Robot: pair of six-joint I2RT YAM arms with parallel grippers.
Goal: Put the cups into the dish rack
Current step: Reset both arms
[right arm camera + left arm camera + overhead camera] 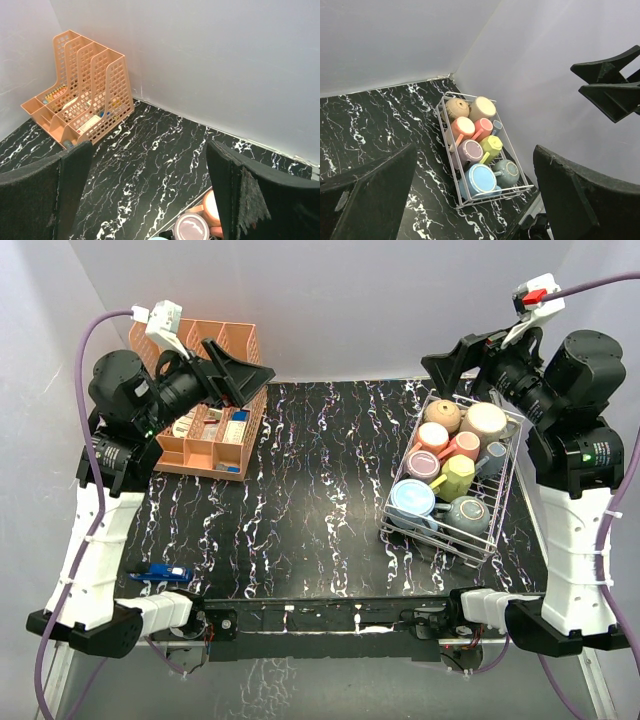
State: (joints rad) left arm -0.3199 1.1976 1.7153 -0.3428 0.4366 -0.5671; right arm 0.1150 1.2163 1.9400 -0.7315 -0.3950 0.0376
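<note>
Silver-white wire first: found the dish rack [438, 538] standing on the right half of the black marbled table [300, 500], just below the raised right arm. Counted nine cups inside it, packed shoulder to shoulder: tan mug [442, 415] and cream mug [485, 422] at the far end; salmon mug [431, 437], pink mug [463, 447] and a small blue-grey mug [494, 456] next; then mauve mug [423, 464] and yellow-green mug [457, 478], with light blue mug [412, 500] and grey mug [468, 513] at the near end. Saw no mug loose on the marble in any view. Found the left claw [250, 373] hanging high near the peach organizer [243, 338] at the far left, jaws spread wide and holding nothing. Found the right claw [452, 362] likewise gaping and empty above the rack's far end. Noted a small blue item [160, 575] near the left base, too small to name. Judged the loading done, or as good as, with only a check and a retreat left. Judged it wise to keep both claws lifted and well off the wire, to take the right one away upward rather than sideways across the mugs, and to look over the crowded near end without nudging the light blue mug against the wall.
</note>
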